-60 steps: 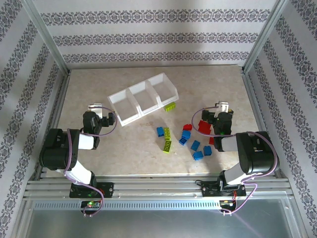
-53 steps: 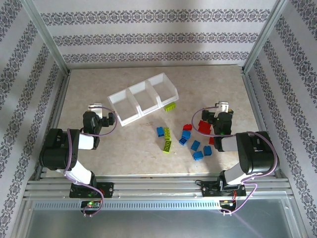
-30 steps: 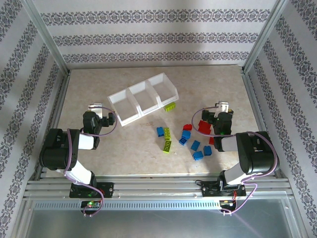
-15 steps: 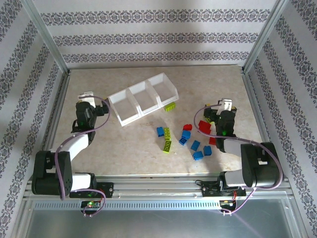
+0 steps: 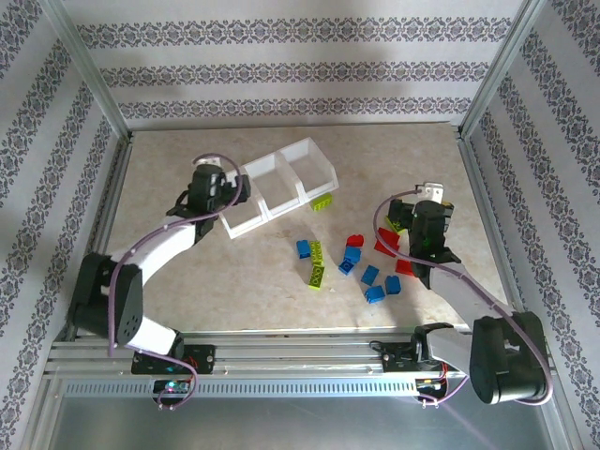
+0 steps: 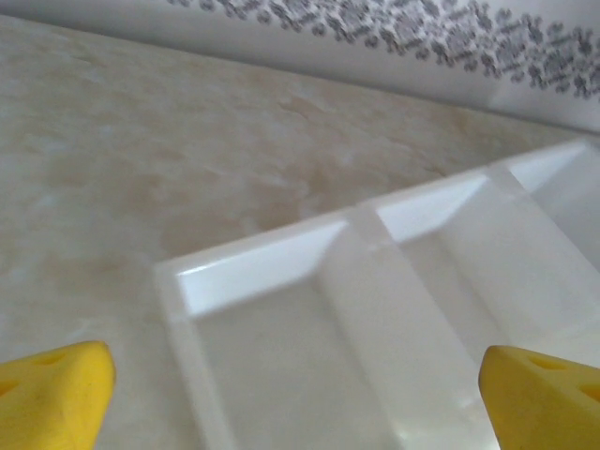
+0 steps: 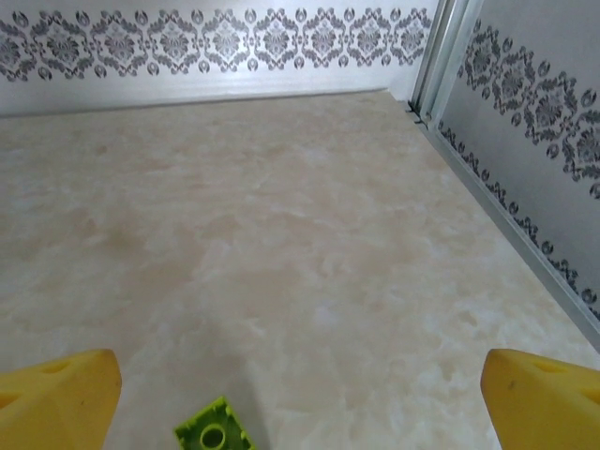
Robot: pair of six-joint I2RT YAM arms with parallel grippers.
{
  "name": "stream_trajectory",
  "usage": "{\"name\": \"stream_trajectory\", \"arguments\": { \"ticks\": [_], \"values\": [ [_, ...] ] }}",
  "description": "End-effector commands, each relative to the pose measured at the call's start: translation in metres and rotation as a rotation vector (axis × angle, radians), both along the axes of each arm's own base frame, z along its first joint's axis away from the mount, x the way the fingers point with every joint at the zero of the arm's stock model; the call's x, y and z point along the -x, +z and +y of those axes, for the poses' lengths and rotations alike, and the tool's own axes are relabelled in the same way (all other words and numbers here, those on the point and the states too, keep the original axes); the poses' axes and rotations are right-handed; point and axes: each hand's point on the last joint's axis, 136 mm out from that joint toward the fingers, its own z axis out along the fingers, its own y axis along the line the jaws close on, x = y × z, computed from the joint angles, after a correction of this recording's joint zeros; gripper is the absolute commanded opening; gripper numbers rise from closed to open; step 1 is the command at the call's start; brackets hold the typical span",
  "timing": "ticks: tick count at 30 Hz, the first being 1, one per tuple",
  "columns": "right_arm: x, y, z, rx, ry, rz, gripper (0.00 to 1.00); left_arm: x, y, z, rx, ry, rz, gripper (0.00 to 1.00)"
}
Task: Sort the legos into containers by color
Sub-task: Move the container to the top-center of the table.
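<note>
A beige marbled desk [image 5: 234, 281] seen from above carries a white thin-walled plastic tray [image 5: 281, 208] of three square compartments joined in a row. Its long axis runs diagonally from the near left to the far right, with the open tops facing up and no bricks inside, so sorting looks not yet begun. About a dozen small studded plastic bricks [image 5: 369, 274] in blue, red and lime green lie scattered on the desk to the right of the tray and in front of it. One lime green piece [image 5: 323, 202] sits just beside the tray's right end, and two longer lime green bricks [image 5: 317, 262] lie end to end, pointing roughly away from the arms. The left tool [image 5: 208, 187] hovers over the tray's left end; its wrist view shows yellow fingertips [image 6: 52, 394] spread wide, nothing between them, the left compartment below. This looks like a pose for steadying or nudging the tray rather than picking. The right tool [image 5: 427, 214] hangs at the right edge of the scattered bricks, jaws also fully apart and empty. Its wrist view shows a lime green brick [image 7: 217, 436], hollow underside showing, low between the fingers, probably lined up as the first pick.
</note>
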Motion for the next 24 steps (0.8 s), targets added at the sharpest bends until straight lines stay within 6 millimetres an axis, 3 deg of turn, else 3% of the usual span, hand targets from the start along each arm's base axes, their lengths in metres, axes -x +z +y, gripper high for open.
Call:
{"name": "stream_trajectory", "arguments": {
  "ticks": [1, 7, 18, 24],
  "values": [
    [0.012, 0.004, -0.003, -0.017, -0.05, 0.038, 0.98, 0.001, -0.029, -0.013, -0.036, 0.015, 0.128, 1.0],
    [0.028, 0.014, 0.005, -0.022, -0.037, 0.048, 0.93, -0.019, -0.058, -0.048, -0.047, -0.044, 0.22, 0.97],
    [0.05, 0.033, 0.014, -0.051, -0.016, 0.037, 0.86, -0.033, -0.091, -0.084, -0.034, -0.113, 0.296, 0.52],
    [0.055, 0.035, 0.014, -0.052, -0.032, 0.028, 0.85, -0.025, -0.095, -0.1, -0.037, -0.147, 0.308, 0.42]
  ]
}}
